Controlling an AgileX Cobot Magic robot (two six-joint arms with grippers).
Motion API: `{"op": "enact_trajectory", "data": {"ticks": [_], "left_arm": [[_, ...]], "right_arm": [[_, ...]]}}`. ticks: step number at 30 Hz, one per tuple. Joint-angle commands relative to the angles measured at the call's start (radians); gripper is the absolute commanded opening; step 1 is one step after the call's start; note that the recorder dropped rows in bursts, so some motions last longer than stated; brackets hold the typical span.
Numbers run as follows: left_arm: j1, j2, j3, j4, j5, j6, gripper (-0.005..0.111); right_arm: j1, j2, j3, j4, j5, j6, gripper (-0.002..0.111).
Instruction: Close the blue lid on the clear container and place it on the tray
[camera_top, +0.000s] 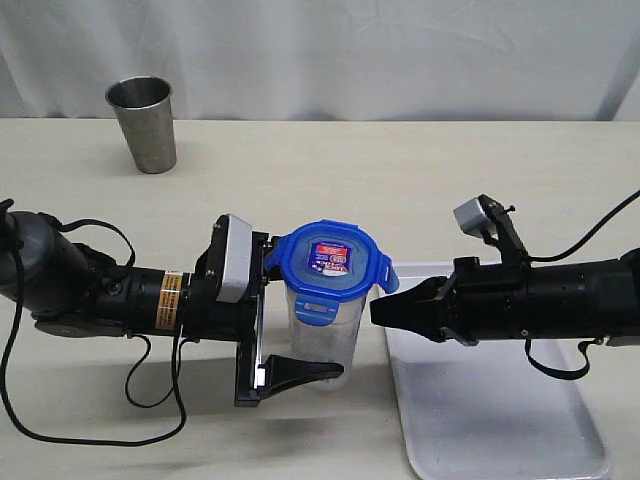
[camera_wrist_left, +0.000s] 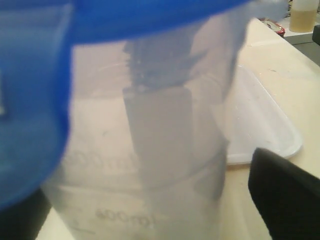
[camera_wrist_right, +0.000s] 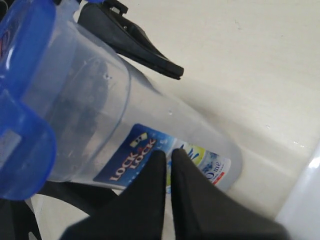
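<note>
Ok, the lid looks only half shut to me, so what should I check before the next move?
1. Blue lid sits on clear container: ok.
2. Flap facing the right tool snapped down: not ok, it sticks out.
3. Left tool open astride the container: ok.
4. Right tool shut, tip near that flap: ok.
5. Container upright: ok.
6. Tray has bare room: ok.
</note>
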Motion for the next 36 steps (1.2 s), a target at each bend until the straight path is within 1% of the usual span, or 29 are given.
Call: {"op": "enact_trajectory", "data": {"ticks": [1,22,24,29,31,32,34,36], "left_arm": [[-0.002,0.001,-0.003,-0.004,-0.013,0.000,0.105],[-0.002,0.001,-0.003,-0.015,-0.013,0.003,0.105],[-0.002,0.001,-0.003,-0.029,-0.013,0.003,0.102],[-0.002,0.001,-0.003,-0.029,-0.013,0.052,0.068],[-0.002,0.001,-0.003,-0.029,-0.013,0.049,0.053],[-0.002,0.001,-0.003,-0.029,-0.013,0.049,0.043],[-0.002,0.001,-0.003,-0.029,-0.013,0.049,0.031],[-0.002,0.001,-0.003,-0.029,-0.013,0.039,0.023]], "right_arm": [[0.000,0.001,-0.005,0.002,0.013,-0.017,0.004],[0.000,0.001,-0.005,0.002,0.013,-0.043,0.004],[0.000,0.001,-0.005,0.002,0.008,-0.043,0.004],[0.000,0.001,-0.005,0.002,-0.016,-0.043,0.004],[0.000,0.001,-0.005,0.002,-0.016,-0.043,0.004],[0.000,0.001,-0.005,0.002,-0.016,-0.043,0.004],[0.000,-0.004,-0.005,0.002,-0.018,-0.043,0.004],[-0.002,-0.003,-0.007,0.002,-0.018,-0.043,0.004]]}}
